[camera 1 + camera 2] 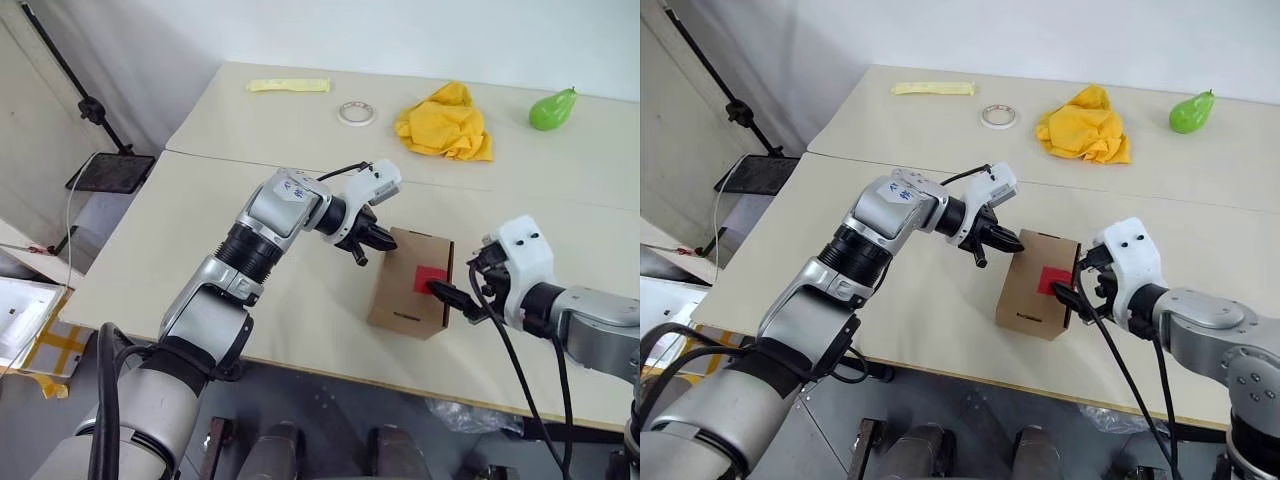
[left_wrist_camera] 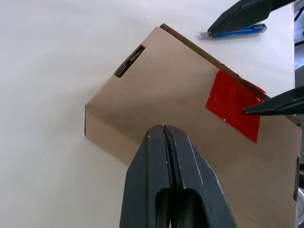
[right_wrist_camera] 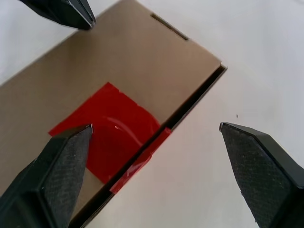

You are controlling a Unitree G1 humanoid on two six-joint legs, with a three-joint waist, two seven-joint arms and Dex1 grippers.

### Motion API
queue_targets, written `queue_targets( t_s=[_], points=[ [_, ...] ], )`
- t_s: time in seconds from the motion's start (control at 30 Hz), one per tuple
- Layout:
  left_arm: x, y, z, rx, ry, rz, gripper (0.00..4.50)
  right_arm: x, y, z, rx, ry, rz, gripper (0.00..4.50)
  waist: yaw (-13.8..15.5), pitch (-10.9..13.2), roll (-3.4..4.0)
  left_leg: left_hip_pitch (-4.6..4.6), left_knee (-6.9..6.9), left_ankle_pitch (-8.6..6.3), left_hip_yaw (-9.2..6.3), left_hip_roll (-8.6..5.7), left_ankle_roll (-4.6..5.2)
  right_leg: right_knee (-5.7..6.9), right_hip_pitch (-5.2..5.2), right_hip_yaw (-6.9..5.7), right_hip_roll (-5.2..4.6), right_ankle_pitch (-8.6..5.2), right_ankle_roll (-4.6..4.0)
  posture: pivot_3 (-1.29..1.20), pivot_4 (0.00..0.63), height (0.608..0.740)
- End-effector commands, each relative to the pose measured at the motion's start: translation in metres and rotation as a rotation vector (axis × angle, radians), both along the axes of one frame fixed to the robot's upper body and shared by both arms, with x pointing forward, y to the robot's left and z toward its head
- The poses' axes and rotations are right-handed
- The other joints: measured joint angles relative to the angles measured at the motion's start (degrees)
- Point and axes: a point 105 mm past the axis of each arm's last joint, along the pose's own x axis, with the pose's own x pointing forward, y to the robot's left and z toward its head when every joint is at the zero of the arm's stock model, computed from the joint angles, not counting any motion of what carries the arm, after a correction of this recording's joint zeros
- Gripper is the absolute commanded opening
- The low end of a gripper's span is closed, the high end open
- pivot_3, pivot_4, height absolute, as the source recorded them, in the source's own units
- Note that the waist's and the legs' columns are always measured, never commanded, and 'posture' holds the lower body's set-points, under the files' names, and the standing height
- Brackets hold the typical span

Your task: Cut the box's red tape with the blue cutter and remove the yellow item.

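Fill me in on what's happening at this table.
A two-armed robot is working on a small cardboard box sealed with a patch of red tape. Its left gripper is shut and empty, poised just above the box's far edge. Its right gripper stands wide open over the taped edge, holding nothing. The blue cutter lies on the table beside the box. In the right wrist view the tape is intact, and the box is closed.

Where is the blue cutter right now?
In the left wrist view the blue cutter lies flat on the table just beyond the box, on the side where the red tape sits, partly under a finger of the open right hand.
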Motion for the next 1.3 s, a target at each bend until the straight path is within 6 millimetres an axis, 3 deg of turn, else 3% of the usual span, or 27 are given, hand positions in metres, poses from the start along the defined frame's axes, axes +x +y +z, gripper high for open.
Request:
queue_targets(
  t_s=[0.03, 0.23, 0.37, 0.63, 0.87, 1.17, 1.3],
  points=[
    [-0.003, -0.006, 0.021, -0.04, -0.049, -0.053, 0.0, 0.0, -0.008, 0.01, -0.012, -0.052, -0.046, 4.47, 0.0, 0.0, 0.0, 0.0, 0.0, 0.0, 0.0, 0.0, 0.0, 0.0, 0.0, 0.01, 0.0, 0.0, 0.0, 0.0, 0.15, 0.74],
    [-0.019, -0.027, 0.014, -0.031, -0.051, -0.169, 0.0, 0.002, -0.018, 0.014, 0.012, -0.067, -0.089, 4.47, 0.1, 0.0, 0.0, 0.01, -0.01, 0.0, 0.01, -0.03, 0.0, 0.01, 0.0, 0.01, -0.01, 0.0, 0.0, 0.0, 0.15, 0.74],
    [-0.023, -0.034, -0.003, 0.037, -0.061, -0.22, 0.0, 0.0, -0.023, 0.012, 0.012, -0.056, -0.106, 4.47, 0.1, 0.0, 0.0, 0.0, -0.05, 0.0, 0.02, -0.08, 0.0, 0.02, 0.0, 0.01, -0.05, 0.0, 0.0, 0.0, 0.15, 0.74],
    [-0.02, -0.024, -0.035, 0.152, -0.074, -0.238, 0.0, -0.013, -0.026, -0.011, -0.01, 0.037, -0.093, 4.47, -0.3, 0.0, -0.04, 0.24, -0.13, 0.01, 0.06, -0.06, 0.02, 0.02, 0.14, 0.05, -0.05, 0.0, 0.0, 0.0, 0.15, 0.74],
    [-0.016, -0.016, -0.04, 0.177, -0.078, -0.219, 0.0, -0.019, -0.039, -0.032, -0.073, 0.13, -0.103, 4.47, -0.3, -0.2, -0.31, 0.54, -0.23, -0.01, 0.08, -0.05, 0.06, 0.02, 0.35, 0.1, -0.05, 0.0, 0.0, 0.0, 0.15, 0.74],
    [-0.011, 0.002, -0.045, 0.203, -0.061, -0.165, 0.0, -0.023, -0.026, -0.052, -0.129, 0.217, 0.067, 4.47, -1.0, -0.3, -0.52, 0.59, -0.21, -0.01, 0.14, 0.02, 0.06, -0.01, 0.38, 0.1, -0.03, 0.0, 0.0, 0.0, 0.15, 0.74],
    [-0.012, 0.006, -0.047, 0.206, -0.056, -0.151, 0.0, -0.021, -0.029, -0.059, -0.164, 0.241, 0.092, 4.47, -1.3, -0.3, -0.55, 0.63, -0.2, -0.01, 0.22, 0.13, 0.06, -0.04, 0.38, 0.15, 0.05, 0.0, 0.0, 0.0, 0.15, 0.74]
  ],
)
